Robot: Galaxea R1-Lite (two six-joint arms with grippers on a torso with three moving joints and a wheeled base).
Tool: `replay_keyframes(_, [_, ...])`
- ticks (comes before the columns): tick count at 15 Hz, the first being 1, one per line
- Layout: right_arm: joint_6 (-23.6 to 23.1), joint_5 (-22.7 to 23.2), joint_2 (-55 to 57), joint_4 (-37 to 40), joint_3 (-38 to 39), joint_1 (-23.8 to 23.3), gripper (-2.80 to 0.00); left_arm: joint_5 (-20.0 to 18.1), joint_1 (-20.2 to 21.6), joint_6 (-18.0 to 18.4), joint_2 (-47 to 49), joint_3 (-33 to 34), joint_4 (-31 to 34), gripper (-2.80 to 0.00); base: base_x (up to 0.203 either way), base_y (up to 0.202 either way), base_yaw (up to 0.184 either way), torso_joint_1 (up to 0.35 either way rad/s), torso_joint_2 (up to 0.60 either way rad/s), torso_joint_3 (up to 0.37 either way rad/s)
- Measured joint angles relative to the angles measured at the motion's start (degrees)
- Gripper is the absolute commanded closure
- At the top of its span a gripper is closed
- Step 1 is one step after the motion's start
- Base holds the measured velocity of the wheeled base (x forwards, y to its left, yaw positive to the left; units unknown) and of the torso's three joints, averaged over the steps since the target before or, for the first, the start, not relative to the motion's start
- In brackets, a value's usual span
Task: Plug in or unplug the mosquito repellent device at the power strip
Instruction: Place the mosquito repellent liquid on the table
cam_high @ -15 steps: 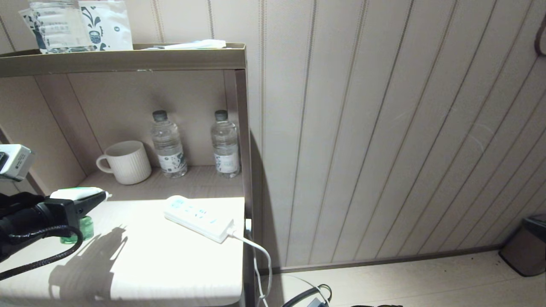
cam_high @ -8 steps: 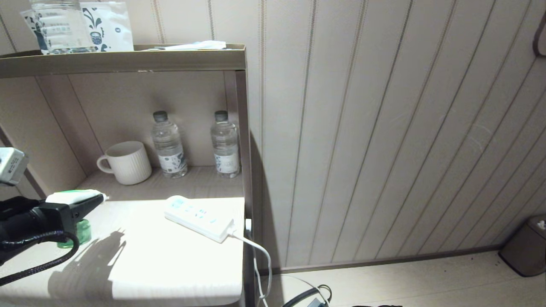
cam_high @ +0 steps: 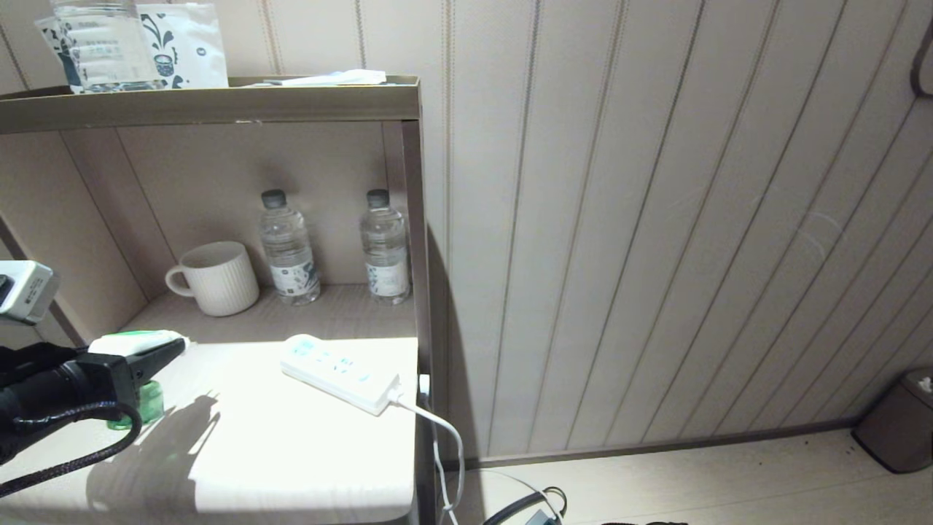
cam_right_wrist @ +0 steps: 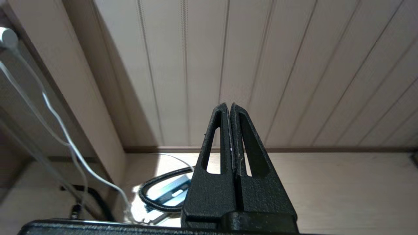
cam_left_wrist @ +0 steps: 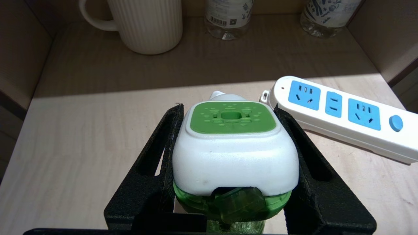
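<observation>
The left hand [cam_left_wrist: 230, 156] is closed on the mosquito repellent device [cam_left_wrist: 233, 147], one black finger [cam_left_wrist: 163, 153] pressed against each side of the white head. The green panel on top of the head faces up. The green bottle below the head hangs between the fingers. In the head view, the left hand [cam_high: 157, 357] sits over the left part of the worktop [cam_high: 291, 445], and the device [cam_high: 138, 364] is well apart from the power strip [cam_high: 341, 370]. Whether the bottle base touches the worktop cannot be told.

The power strip lies flat on the worktop, unoccupied. In the left wrist view, the power strip [cam_left_wrist: 343, 114] shows blue sockets and a round blue button. Its near end lies well apart from the device, with no contact between them. A white cable [cam_high: 437, 430] leaves the far end of the power strip and drops over the worktop edge toward the floor.

Behind the power strip, at the back of the shelf recess, stand a white ribbed mug [cam_high: 216, 278] and two clear water bottles [cam_high: 289, 248]. The mug is left of both bottles.

The right hand [cam_right_wrist: 231, 140] appears only in the right wrist view. Its two fingers are pressed together with nothing between them. It points toward the panelled wall [cam_right_wrist: 261, 65], away from the power strip.
</observation>
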Motion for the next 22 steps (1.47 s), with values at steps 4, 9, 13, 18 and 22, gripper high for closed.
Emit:
replay_keyframes(4, [4.4, -1.3, -0.5, -0.2, 0.8, 0.0, 0.0, 0.0, 0.0, 0.1, 1.0, 2.8, -5.6, 0.0, 0.0, 0.0, 0.0, 0.0, 0.0, 0.0])
replay_keyframes(9, [4.6, -1.4, -0.6, 0.9, 0.6, 0.0, 0.0, 0.1, 0.0, 0.3, 0.9, 5.0, -7.0, 0.0, 0.0, 0.0, 0.0, 0.0, 0.0, 0.0])
replay_keyframes(13, [4.6, -1.4, -0.6, 1.1, 0.6, 0.0, 0.0, -0.1, -0.2, 0.2, 0.5, 5.2, -7.1, 0.0, 0.0, 0.0, 0.0, 0.0, 0.0, 0.0])
replay_keyframes(18, [4.6, -1.4, -0.6, 1.1, 0.6, 0.0, 0.0, -1.5, -1.3, 0.4, -0.3, 6.7, -8.8, 0.0, 0.0, 0.0, 0.0, 0.0, 0.0, 0.0])
replay_keyframes(22, [4.6, -1.4, -0.6, 1.2, 0.6, 0.0, 0.0, -1.0, -1.8, 0.6, -2.5, 8.4, -11.7, 0.0, 0.0, 0.0, 0.0, 0.0, 0.0, 0.0])
